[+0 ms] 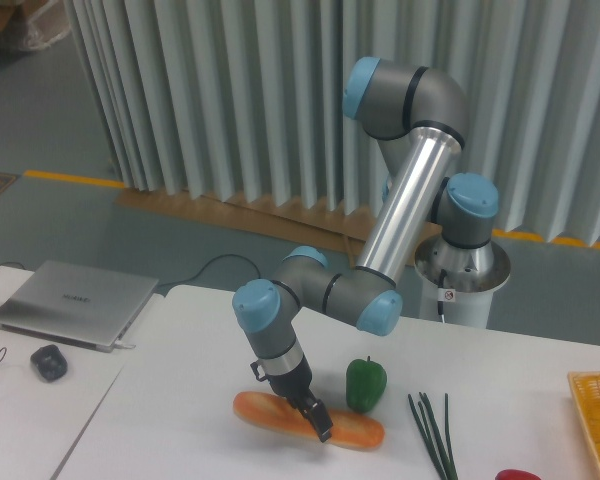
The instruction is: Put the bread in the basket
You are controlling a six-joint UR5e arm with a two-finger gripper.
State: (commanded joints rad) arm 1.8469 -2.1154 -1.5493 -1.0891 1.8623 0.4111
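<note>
The bread (pixel 265 411), a long orange-golden loaf, lies on the white table near its front edge. My gripper (pixel 313 418) reaches down onto the loaf's middle, its dark fingers open at the bread. The right part of the loaf (pixel 358 432) sticks out past the fingers. The basket (pixel 591 412), yellow-orange with a lattice weave, shows only as a strip at the far right edge of the frame, well to the right of the gripper.
A green pepper (pixel 366 384) stands just right of the gripper. Thin green stalks (pixel 432 437) lie further right, and a red item (pixel 520 474) peeks at the bottom edge. A laptop (pixel 72 300) and mouse (pixel 48 362) sit on the left table.
</note>
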